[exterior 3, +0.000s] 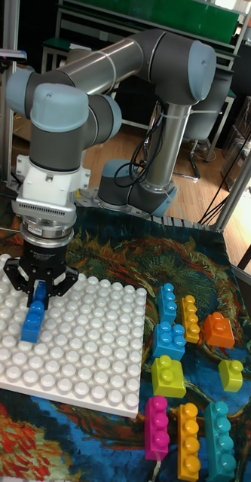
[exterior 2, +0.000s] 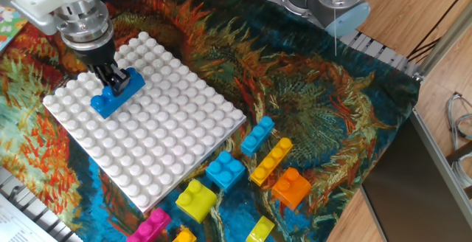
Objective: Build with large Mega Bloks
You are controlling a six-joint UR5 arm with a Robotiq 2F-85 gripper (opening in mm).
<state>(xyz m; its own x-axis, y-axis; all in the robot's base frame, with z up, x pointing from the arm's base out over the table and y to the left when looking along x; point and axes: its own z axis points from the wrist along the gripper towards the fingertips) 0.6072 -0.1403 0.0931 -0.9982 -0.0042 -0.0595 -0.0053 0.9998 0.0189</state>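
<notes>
One dark blue brick (exterior 2: 116, 91) is in hand: my fingers (exterior 3: 39, 288) are clamped around its middle, holding it tilted over the left part of the white baseplate (exterior 2: 169, 146). Placement step, I judge. Next move calls for levelling it, aligning to the studs, then pressing down. Other bricks lie loose on the surface to the baseplate's right.

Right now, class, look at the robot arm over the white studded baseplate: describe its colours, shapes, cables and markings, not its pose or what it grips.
The arm is built of thick silver-grey tubes joined by rounded joints with pale blue-grey caps. A white ribbed wrist block leads to a metal collar. The black two-finger gripper has short angular fingers. Black cables coil near the base. No markings are legible.
</notes>
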